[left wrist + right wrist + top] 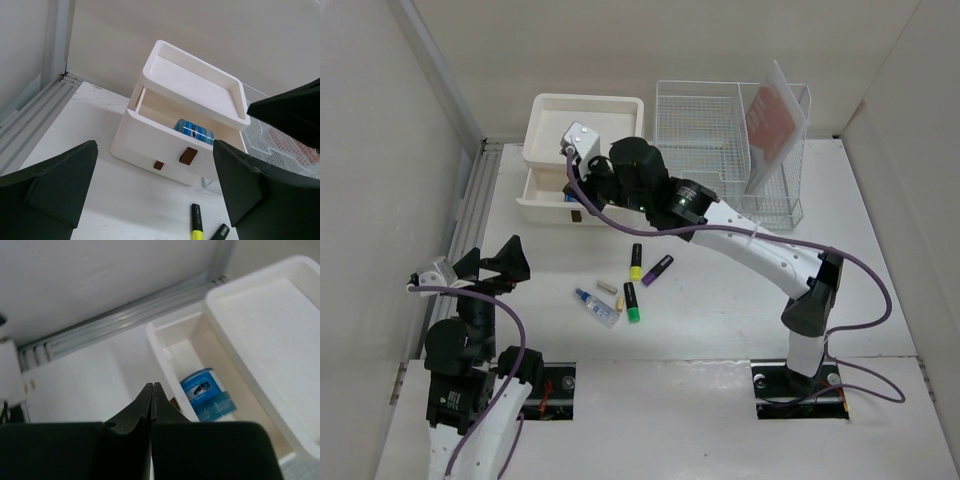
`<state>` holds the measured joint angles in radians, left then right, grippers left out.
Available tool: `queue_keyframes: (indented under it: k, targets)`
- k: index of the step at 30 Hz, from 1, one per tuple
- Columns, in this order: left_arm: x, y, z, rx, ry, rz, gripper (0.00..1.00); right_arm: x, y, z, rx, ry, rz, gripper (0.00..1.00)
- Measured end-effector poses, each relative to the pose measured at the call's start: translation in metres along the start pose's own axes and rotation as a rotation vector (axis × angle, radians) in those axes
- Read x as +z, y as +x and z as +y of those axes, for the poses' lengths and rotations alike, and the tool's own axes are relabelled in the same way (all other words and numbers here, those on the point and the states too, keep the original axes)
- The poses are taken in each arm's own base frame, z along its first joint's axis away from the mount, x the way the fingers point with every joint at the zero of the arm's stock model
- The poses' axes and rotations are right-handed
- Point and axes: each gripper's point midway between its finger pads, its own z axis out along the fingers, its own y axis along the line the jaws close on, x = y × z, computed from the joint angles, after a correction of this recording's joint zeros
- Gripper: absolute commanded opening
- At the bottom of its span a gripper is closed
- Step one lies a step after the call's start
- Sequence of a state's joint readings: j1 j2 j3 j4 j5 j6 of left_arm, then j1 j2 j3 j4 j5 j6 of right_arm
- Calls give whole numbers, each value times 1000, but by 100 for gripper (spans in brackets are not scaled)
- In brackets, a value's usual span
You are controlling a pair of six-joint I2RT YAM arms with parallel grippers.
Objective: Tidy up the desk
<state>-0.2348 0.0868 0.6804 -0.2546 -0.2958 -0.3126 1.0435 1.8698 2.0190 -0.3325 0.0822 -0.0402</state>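
The white desk holds a cream drawer box at the back left, its upper drawer pulled open. A blue-labelled bottle lies in the drawer and also shows in the right wrist view. My right gripper is shut and empty, hovering at the drawer's front edge close to a brown handle. My left gripper is open and empty, high over the desk's left side, facing the box. Yellow, purple and green highlighters and a small blue bottle lie mid-desk.
A white wire-mesh rack with a red booklet stands at the back right. A grey rail runs along the desk's left edge. Two small beige pieces lie by the highlighters. Walls close in on both sides.
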Motion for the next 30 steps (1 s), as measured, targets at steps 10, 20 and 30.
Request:
queue_keyframes:
  k: [10, 20, 30]
  targets:
    - [-3, -3, 0, -4, 4, -12, 100, -9, 77, 46, -344, -525, 155, 0]
    - [-3, -3, 0, -4, 4, -12, 100, 17, 155, 27, -403, -458, 343, 0]
    - [-3, -3, 0, -4, 4, -12, 100, 43, 166, -25, -422, -128, 351, 0]
